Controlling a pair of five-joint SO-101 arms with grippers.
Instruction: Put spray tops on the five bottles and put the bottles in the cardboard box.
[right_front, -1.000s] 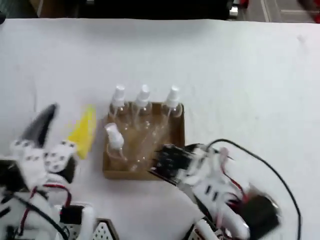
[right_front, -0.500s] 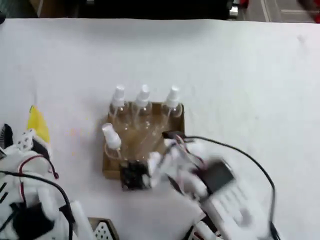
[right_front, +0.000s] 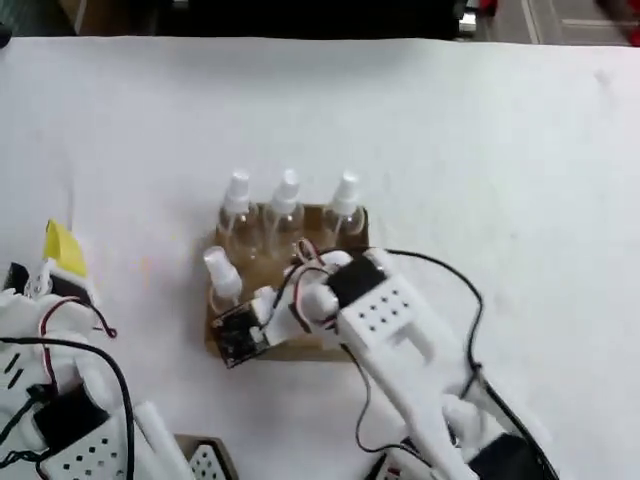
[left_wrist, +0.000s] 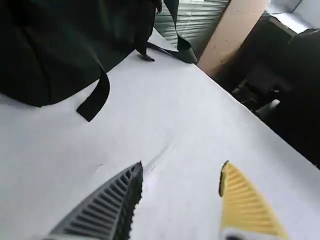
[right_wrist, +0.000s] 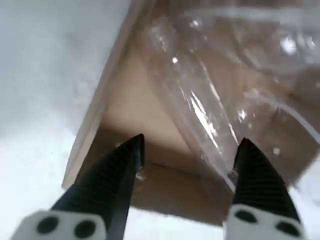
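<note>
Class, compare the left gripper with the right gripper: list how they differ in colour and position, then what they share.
Colour: the left gripper has one grey and one yellow finger; the right gripper has two black ones. Position: the left gripper is over bare table, apart from the cardboard box; the right gripper is over the box's corner, a clear bottle beneath it. Shared: both are open.

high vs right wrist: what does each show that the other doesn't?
High view: four white spray tops on bottles standing in the cardboard box, the right arm leaning over it, and the left arm off to the side. Right wrist view: the right pincer open, with a clear bottle body seen close up between its fingers, over the box's inner corner. Both: the box, clear bottles, the white table.
</note>
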